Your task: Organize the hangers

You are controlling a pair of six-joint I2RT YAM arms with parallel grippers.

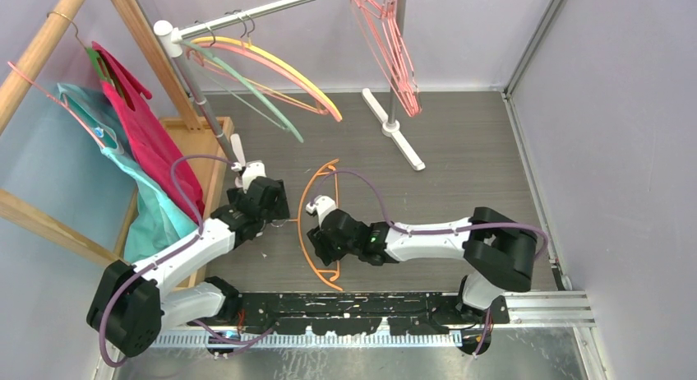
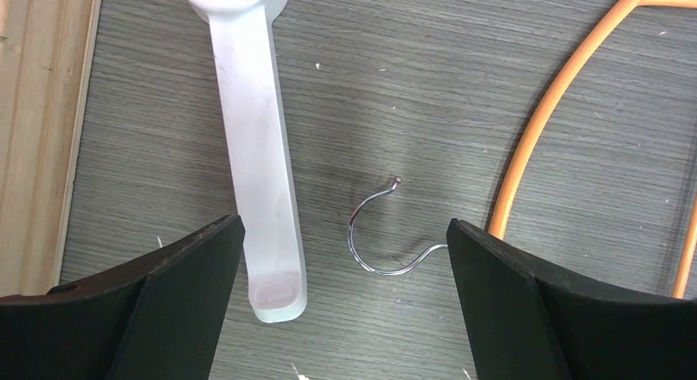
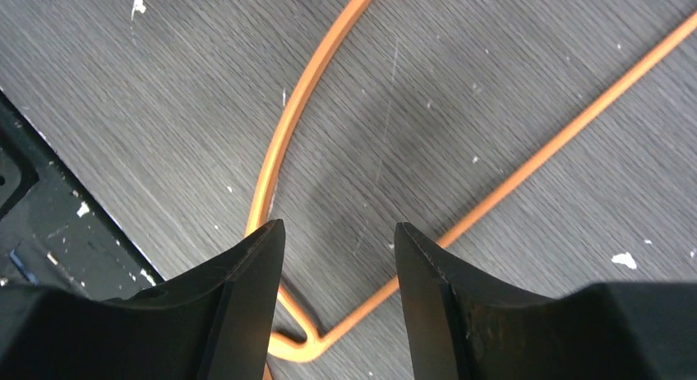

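one orange hanger [image 3: 280, 141] flat on table [image 1: 460, 191]

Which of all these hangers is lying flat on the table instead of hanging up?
The orange hanger under the right claw; the yellow hanger, green hanger and pink hangers are all hanging.

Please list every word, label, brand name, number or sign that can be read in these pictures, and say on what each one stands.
No text can be read in any view.
Small tag on the teal garment: too small to tell whether it bears print.
Orange hanger: no writing.
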